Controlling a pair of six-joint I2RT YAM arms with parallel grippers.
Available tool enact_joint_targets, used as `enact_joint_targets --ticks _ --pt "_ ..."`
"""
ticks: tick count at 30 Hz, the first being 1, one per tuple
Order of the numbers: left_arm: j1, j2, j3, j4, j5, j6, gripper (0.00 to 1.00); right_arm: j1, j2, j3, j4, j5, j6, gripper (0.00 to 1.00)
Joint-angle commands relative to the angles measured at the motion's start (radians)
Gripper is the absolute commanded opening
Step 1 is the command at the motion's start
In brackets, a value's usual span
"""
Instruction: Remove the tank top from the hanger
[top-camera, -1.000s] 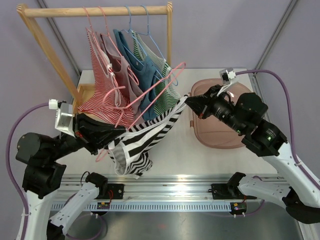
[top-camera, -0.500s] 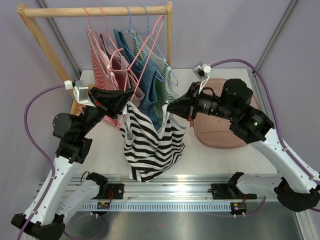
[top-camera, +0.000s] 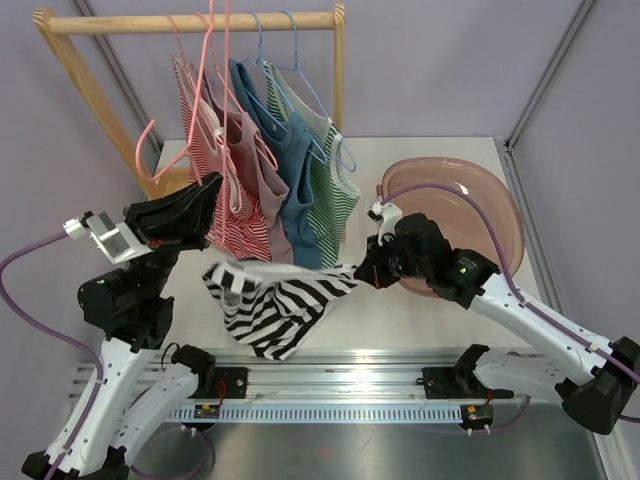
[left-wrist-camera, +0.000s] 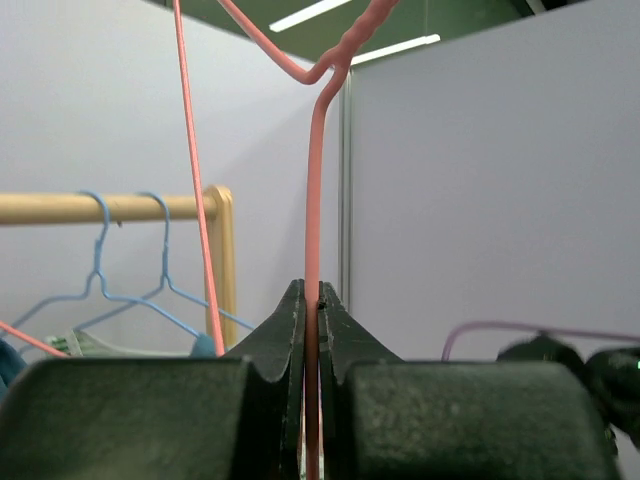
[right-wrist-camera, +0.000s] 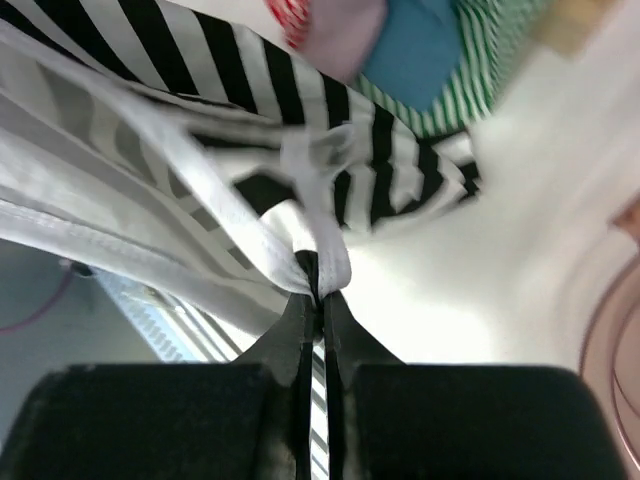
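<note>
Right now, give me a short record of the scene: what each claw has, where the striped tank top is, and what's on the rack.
left claw: shut on the pink hanger wire
right claw: shut on the striped tank top edge
striped tank top: appears off the hanger, drooping from the right claw
rack: four hung tops

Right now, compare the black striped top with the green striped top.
The black top has wide black-and-white stripes; the green top has narrow green-and-white ones. The black top looks free of any hanger, pinched at one edge by the right gripper and sagging crumpled; the green top hangs straight down on a blue hanger on the rack. Both are striped tank tops.
</note>
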Motion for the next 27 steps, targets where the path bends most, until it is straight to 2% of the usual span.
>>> enact_joint_targets --ticks 1,4,5,9,10,14,17,18,20,23,25,27 --pt "-0.003 -0.002 0.035 0.096 -0.079 0.048 0.03 -0.004 -0.048 -0.046 0.01 0.123 0.031 0.0" --pt "-0.003 -0.004 0.066 0.064 -0.09 0.047 0.01 -0.004 -0.074 -0.032 -0.032 0.214 0.031 0.0" --pt "-0.003 -0.005 0.08 0.006 -0.085 0.047 0.0 -0.004 -0.085 -0.028 -0.029 0.214 0.027 0.0" --pt "-0.003 -0.027 0.178 -0.222 -0.106 0.033 0.0 -0.004 -0.085 0.047 0.001 0.084 0.017 0.0" --pt "-0.003 -0.038 0.208 -0.332 -0.129 0.031 0.0 -0.004 -0.087 0.064 -0.001 0.077 0.017 0.0" --pt "-0.003 -0.135 0.249 -0.629 -0.394 0.018 0.0 -0.004 -0.133 0.103 0.005 0.079 0.017 0.0" --pt "-0.003 -0.211 0.236 -0.845 -0.598 -0.021 0.0 -0.004 -0.095 0.13 0.017 0.025 0.033 0.0" --pt "-0.003 -0.229 0.23 -0.941 -0.642 -0.031 0.0 0.004 -0.076 0.131 0.03 -0.014 0.037 0.0" --pt "-0.003 -0.255 0.21 -1.019 -0.703 -0.053 0.0 0.027 -0.001 0.131 0.068 -0.024 0.063 0.0" --pt "-0.003 -0.268 0.207 -1.146 -0.731 -0.081 0.0 0.117 0.111 0.149 0.08 0.034 0.074 0.0" --pt "-0.003 -0.231 0.213 -1.214 -0.739 -0.093 0.0 0.162 0.16 0.157 0.083 0.1 0.077 0.24" --pt "-0.003 -0.196 0.218 -1.244 -0.734 -0.099 0.0 0.212 0.212 0.16 0.085 0.158 0.079 0.39"
